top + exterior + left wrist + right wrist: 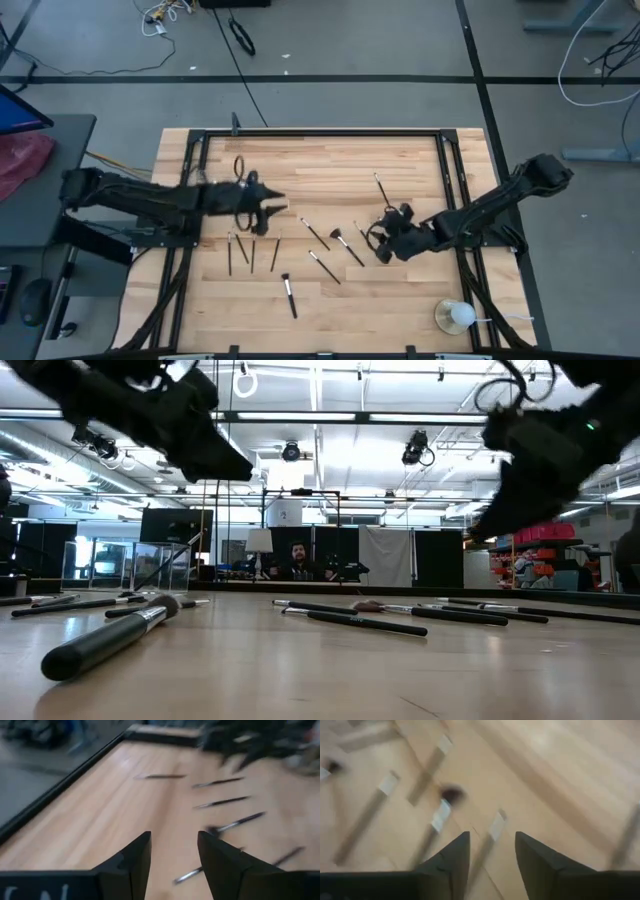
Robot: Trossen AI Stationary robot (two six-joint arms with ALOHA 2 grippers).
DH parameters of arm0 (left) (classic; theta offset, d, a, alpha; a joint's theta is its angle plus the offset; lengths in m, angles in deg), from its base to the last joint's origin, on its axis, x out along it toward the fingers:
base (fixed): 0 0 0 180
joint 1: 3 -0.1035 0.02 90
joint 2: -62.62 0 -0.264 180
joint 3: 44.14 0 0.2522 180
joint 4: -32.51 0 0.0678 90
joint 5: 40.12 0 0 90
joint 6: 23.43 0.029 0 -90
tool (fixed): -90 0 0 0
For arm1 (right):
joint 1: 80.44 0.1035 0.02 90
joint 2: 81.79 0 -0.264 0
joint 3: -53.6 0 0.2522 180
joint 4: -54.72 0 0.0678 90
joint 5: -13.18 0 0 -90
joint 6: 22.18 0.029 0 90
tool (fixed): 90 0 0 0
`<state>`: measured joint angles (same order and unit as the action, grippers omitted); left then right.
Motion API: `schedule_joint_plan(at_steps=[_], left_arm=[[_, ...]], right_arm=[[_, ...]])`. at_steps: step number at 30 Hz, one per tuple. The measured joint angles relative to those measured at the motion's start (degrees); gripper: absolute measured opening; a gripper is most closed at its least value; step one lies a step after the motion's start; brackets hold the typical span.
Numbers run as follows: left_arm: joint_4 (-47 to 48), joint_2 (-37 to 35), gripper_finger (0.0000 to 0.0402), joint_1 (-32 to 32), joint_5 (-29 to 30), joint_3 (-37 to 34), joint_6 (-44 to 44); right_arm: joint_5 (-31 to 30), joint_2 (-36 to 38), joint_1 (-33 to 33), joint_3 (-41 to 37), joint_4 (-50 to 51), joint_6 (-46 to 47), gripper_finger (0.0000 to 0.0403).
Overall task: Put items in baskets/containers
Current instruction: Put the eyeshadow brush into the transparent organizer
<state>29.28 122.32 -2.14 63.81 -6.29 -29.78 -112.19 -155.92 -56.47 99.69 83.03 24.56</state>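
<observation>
— Thin dark makeup brushes (pixel 318 233) lie scattered mid-worktop (pixel 400 290) (wooden slats).
— Left tool (pixel 172 862) hovers with fingers apart, empty; right tool (pixel 491 860) likewise, just above brushes.

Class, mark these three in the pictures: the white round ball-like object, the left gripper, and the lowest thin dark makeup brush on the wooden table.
White round ball-like object (pixel 459 316), high view, its top.
Left gripper (pixel 174 851), left wrist view, midway between fingertips.
Lowest thin dark makeup brush (pixel 289 296), high view, mid-handle.
</observation>
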Motion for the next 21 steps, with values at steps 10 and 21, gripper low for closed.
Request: schedule_joint_plan(at_steps=[10, 21], left_arm=[[-19.69, 3.79, 0.0169, 7.03, 2.63, -8.35, -0.28], [-26.30, 9.29, 0.0169, 7.18, 2.95, -8.35, 1.02]], right_arm=[[-0.18, -3.01, 6.23, -5.40, 7.15, 15.71, 0.0200], [-4.83, -12.10, 9.70, -9.56, 1.81, 22.10, 0.0161]])
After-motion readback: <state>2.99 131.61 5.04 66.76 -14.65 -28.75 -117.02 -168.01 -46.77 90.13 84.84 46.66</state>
